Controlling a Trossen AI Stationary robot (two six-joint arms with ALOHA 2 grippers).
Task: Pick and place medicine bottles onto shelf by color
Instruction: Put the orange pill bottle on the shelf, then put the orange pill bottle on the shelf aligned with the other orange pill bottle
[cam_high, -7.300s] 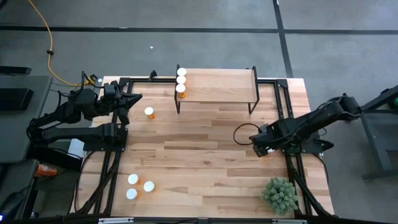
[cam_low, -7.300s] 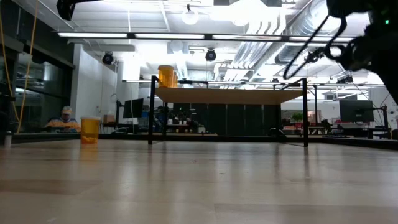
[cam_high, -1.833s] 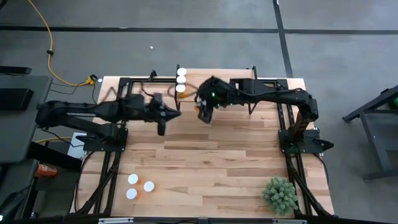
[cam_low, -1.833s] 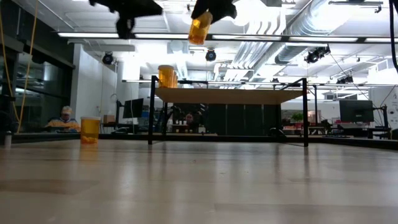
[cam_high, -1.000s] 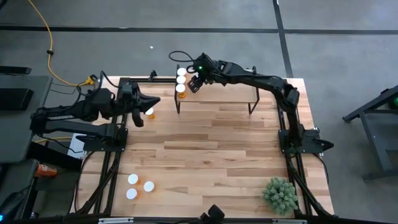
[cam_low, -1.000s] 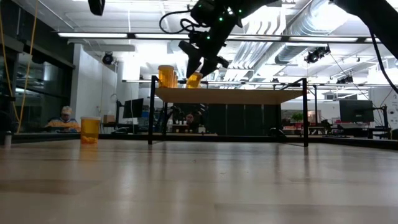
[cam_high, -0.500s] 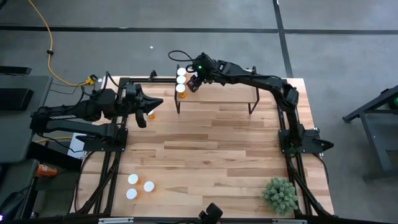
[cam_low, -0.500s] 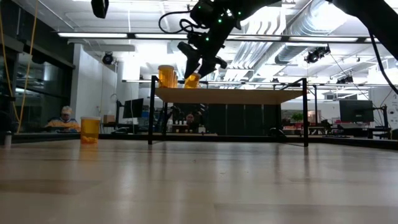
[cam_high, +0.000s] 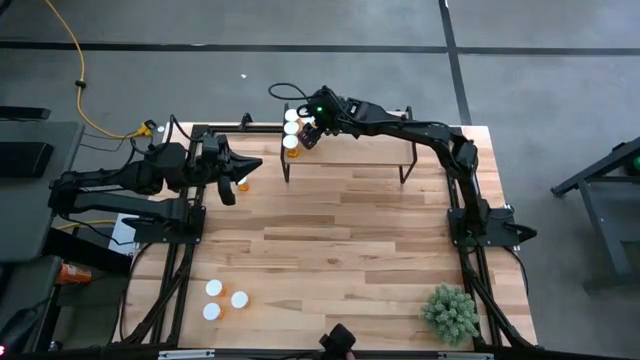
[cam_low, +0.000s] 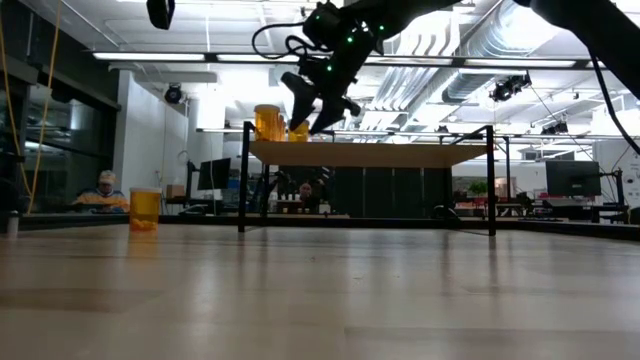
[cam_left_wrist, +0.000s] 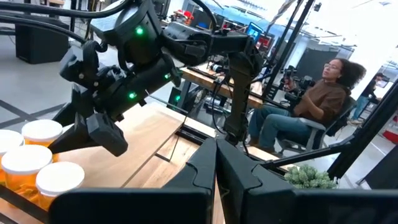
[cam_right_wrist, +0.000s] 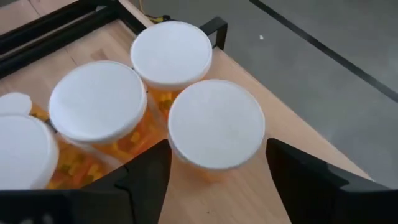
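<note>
The shelf (cam_high: 362, 140) stands at the table's far edge. Three white-capped amber medicine bottles (cam_high: 291, 128) stand in a row at its left end. My right gripper (cam_high: 308, 132) is over that end, shut on a fourth bottle (cam_right_wrist: 216, 124) right beside the row. My left gripper (cam_high: 232, 172) is shut and empty above the table's far left. One bottle (cam_high: 241, 183) stands on the table just beside it. Three more bottles (cam_high: 222, 299) stand at the near left. My right gripper pinches the bottle at its white cap's rim (cam_right_wrist: 177, 140), one finger on each side. The fingers come from above, slanting down from the table's right. In the low view the bottle (cam_low: 298, 131) is about upright at the shelf board, next to the other bottles (cam_low: 267, 122).
The shelf's black legs (cam_high: 286, 165) stand on the butcher-block tabletop (cam_high: 340, 240). A small green plant (cam_high: 450, 312) stands at the near right corner. A seated person (cam_left_wrist: 305, 112) shows in the room beyond the table.
My right gripper has moved from the table's right side to the shelf's left end with its bottle, bringing the bottle closer to the row of three.
</note>
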